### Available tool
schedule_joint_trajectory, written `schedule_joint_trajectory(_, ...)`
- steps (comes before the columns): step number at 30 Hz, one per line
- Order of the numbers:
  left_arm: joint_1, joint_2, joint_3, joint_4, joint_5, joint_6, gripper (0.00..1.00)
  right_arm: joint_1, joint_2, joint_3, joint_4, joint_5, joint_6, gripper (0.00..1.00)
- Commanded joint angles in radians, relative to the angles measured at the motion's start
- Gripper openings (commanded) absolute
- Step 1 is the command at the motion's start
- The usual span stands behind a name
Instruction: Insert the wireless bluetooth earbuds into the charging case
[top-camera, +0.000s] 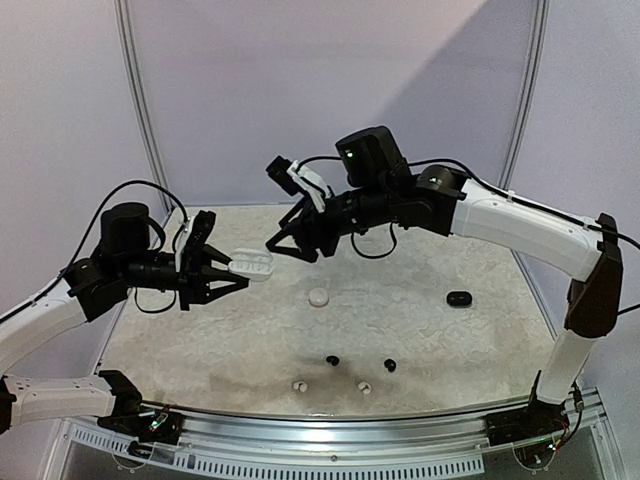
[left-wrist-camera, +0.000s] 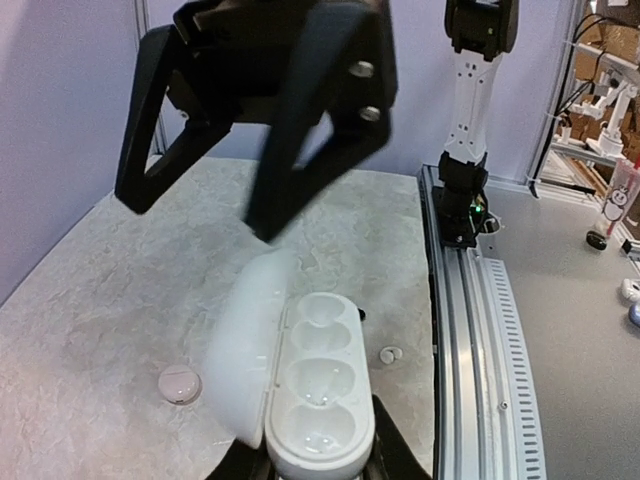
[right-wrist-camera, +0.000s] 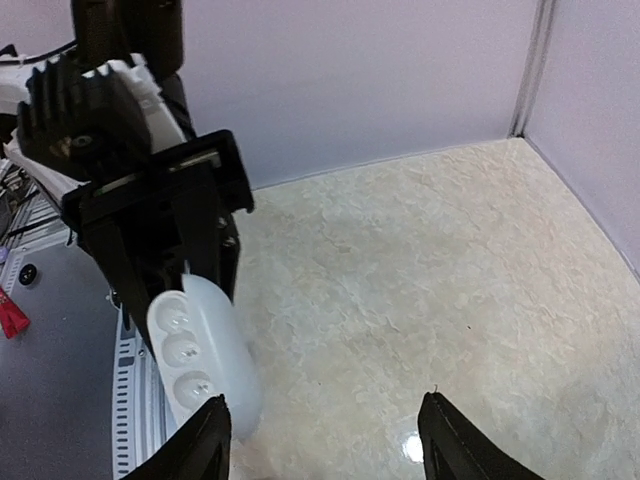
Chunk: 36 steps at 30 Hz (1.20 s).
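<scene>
My left gripper (top-camera: 235, 268) is shut on an open white charging case (top-camera: 252, 266) and holds it above the table. In the left wrist view the case (left-wrist-camera: 320, 400) shows several empty wells, its lid (left-wrist-camera: 245, 350) swung open to the left. My right gripper (top-camera: 292, 248) is open and empty, hovering just right of and above the case; its fingers (left-wrist-camera: 290, 150) hang over it. In the right wrist view the case (right-wrist-camera: 200, 360) sits beside the left finger. Two black earbuds (top-camera: 333, 360) (top-camera: 389, 365) and two white earbuds (top-camera: 298, 386) (top-camera: 365, 388) lie near the table's front edge.
A small round white case (top-camera: 318, 297) lies mid-table, also in the left wrist view (left-wrist-camera: 180, 383). A black case (top-camera: 459, 299) lies to the right. A white earbud (left-wrist-camera: 390, 354) lies near the metal rail (left-wrist-camera: 470, 330). Purple walls close the back and sides.
</scene>
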Motion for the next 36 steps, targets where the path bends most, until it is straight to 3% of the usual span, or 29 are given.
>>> schedule_joint_trajectory(1,0.007,-0.017,-0.024,0.025,-0.013,-0.027,0.0,-0.12,-0.076,-0.058,-0.146,0.13,0.208,0.54)
schedule_joint_trajectory(4,0.008,-0.025,-0.033,0.032,-0.014,-0.03,0.0,-0.129,-0.068,-0.097,-0.34,0.244,0.283,0.43)
schedule_joint_trajectory(8,0.008,-0.036,-0.044,0.035,-0.014,-0.031,0.0,-0.126,-0.039,-0.211,-0.445,0.187,0.376,0.38)
schedule_joint_trajectory(14,0.008,-0.042,-0.062,0.052,0.002,-0.025,0.0,-0.095,-0.136,-0.383,-0.236,0.144,0.47,0.43)
schedule_joint_trajectory(19,0.006,-0.045,-0.069,0.009,0.013,0.066,0.0,-0.008,-0.205,-0.375,-0.075,0.11,0.347,0.59)
schedule_joint_trajectory(24,0.002,-0.053,-0.082,0.024,0.056,0.065,0.0,0.079,-0.215,-0.36,0.144,0.045,0.202,0.68)
schedule_joint_trajectory(28,0.0,-0.047,-0.082,0.033,0.098,0.056,0.0,0.1,-0.176,-0.309,0.239,-0.001,0.126,0.69)
schedule_joint_trajectory(32,-0.005,-0.047,-0.082,0.034,0.1,0.058,0.0,0.106,-0.106,-0.233,0.218,-0.032,0.095,0.68)
schedule_joint_trajectory(36,-0.005,-0.05,-0.082,0.034,0.1,0.07,0.0,0.108,-0.043,-0.172,0.178,-0.057,0.076,0.58)
